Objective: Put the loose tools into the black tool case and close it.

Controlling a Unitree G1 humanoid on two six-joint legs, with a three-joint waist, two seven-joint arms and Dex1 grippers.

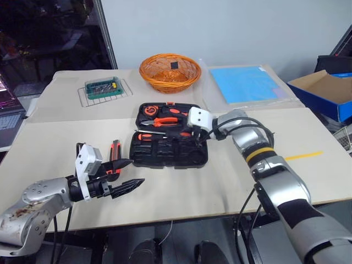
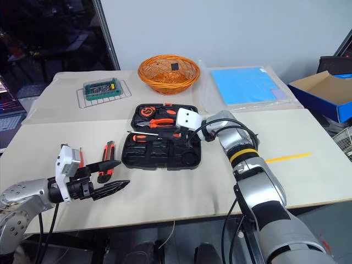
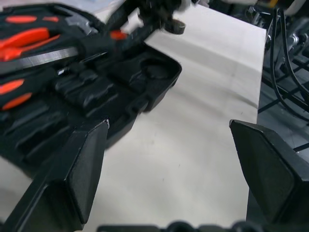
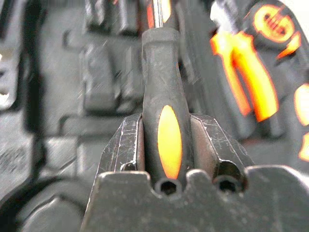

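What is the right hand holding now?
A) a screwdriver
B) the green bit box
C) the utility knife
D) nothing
A: in the right wrist view the right hand is shut on the black-and-orange handle of a screwdriver, held over the open case; the knife lies on the table beside the case.
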